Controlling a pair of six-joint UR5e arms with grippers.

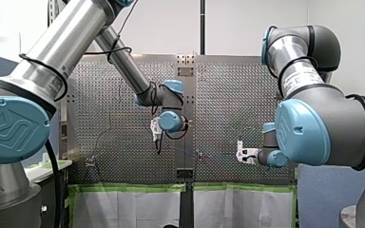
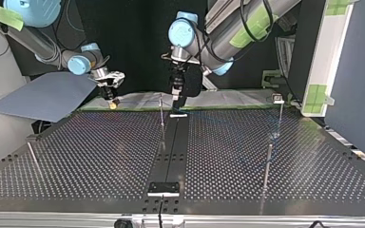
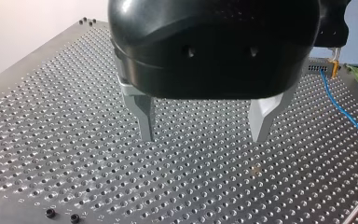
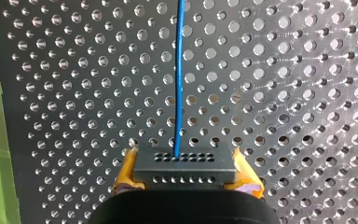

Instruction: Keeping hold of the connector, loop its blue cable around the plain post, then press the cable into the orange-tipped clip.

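Connector (image 4: 184, 168) between my right fingers (image 4: 127, 169) — blue cable (image 4: 179, 70) straight ahead

Front view: behind and above my left arm (image 1: 71, 47) and my right arm (image 1: 313, 118), between their shoulders, looking straight at the upright board; far from the work.
Top view: down across the upright board, from high up, facing both arms; sides crossed.
Left wrist view: on my left arm, looking along my left claw (image 3: 205, 126), close in front of the upright board.
Right wrist view: on my right arm, very close behind my right claw (image 4: 185, 171) and the connector (image 4: 185, 159) it grips.
Shared: front and top views both hold the whole upright board; both wrist views show the blue cable (image 4: 179, 70).
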